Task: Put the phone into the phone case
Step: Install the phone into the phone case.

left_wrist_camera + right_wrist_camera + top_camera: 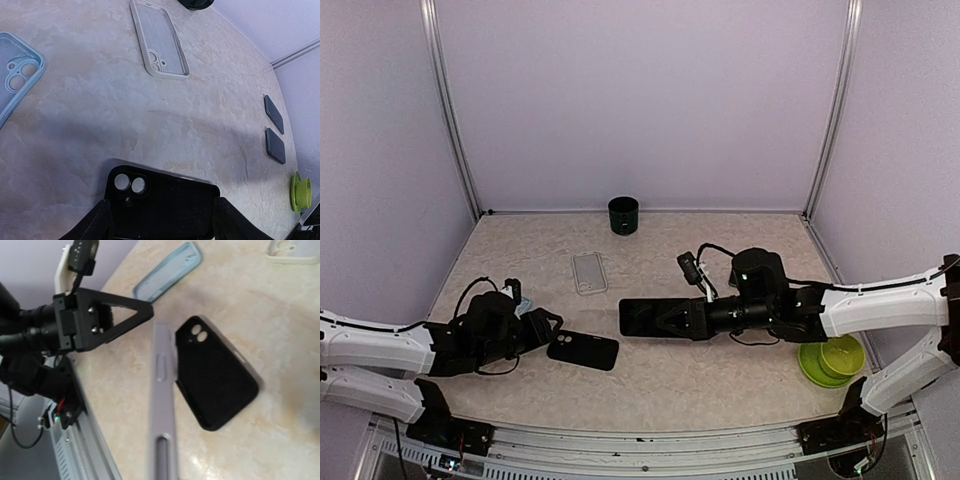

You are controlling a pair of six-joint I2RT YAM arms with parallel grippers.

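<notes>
The black phone case (583,350) lies flat on the table, camera cut-out toward the left arm. My left gripper (548,335) is open at that end. In the left wrist view the black phone case (165,205) shows between my two spread fingers (95,225), and I cannot tell if they touch it. My right gripper (695,318) is shut on the phone (655,318) and holds it level above the table, just right of the case. The right wrist view shows the phone (162,405) edge-on, a lavender-grey side with buttons, beside the black phone case (215,370). The right fingers are hidden there.
A clear case (589,272) lies behind the black one, and a light blue case (15,75) lies by the left gripper. A dark green cup (623,215) stands at the back wall. A lime green dish (830,360) sits under the right arm. Two dark flat pieces (275,130) lie at the right.
</notes>
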